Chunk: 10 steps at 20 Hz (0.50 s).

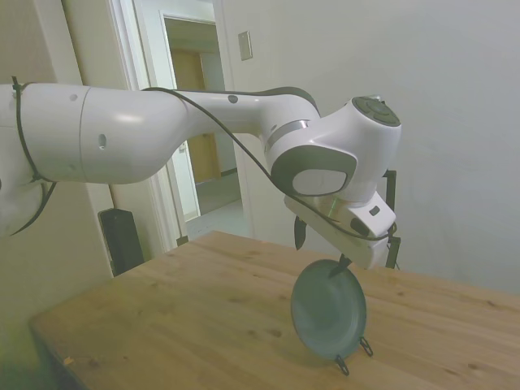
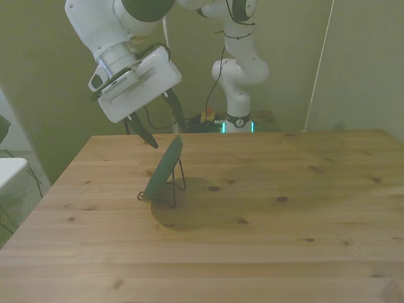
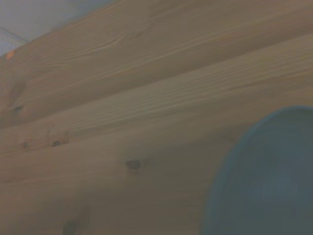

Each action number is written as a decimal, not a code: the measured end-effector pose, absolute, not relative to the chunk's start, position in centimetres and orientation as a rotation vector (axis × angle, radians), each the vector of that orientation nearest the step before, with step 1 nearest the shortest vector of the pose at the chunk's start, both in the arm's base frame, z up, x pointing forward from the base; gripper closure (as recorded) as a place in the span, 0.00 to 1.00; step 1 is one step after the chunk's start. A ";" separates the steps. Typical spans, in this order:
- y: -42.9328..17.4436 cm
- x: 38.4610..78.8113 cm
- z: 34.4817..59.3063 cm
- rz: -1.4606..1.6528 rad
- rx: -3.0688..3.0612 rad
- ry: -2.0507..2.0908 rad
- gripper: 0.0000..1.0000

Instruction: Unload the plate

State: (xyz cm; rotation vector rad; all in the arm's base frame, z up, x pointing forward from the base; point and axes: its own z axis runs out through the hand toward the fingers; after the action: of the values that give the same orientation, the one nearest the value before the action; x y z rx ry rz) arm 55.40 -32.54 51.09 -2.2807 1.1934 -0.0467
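Here, plate (image 2: pixel 165 167) tilted on wire stand (image 2: pixel 178 183), hand (image 2: pixel 165 132) spread wide, blurred wrist view.

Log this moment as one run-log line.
phase: approach | hand: open, fingers straddling the plate's top rim, not yet closed | plate: tilted on wire stand | table: nothing else on it
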 end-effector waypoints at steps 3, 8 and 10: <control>-31.4 56.5 50.4 -0.018 -2.278 1.194 0.00; -29.8 57.7 49.6 0.014 -2.279 1.185 0.00; -29.5 57.8 49.6 0.018 -2.278 1.186 1.00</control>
State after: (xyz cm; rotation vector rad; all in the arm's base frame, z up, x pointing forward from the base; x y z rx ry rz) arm 57.78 -29.54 49.63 -2.2781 1.1863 0.0184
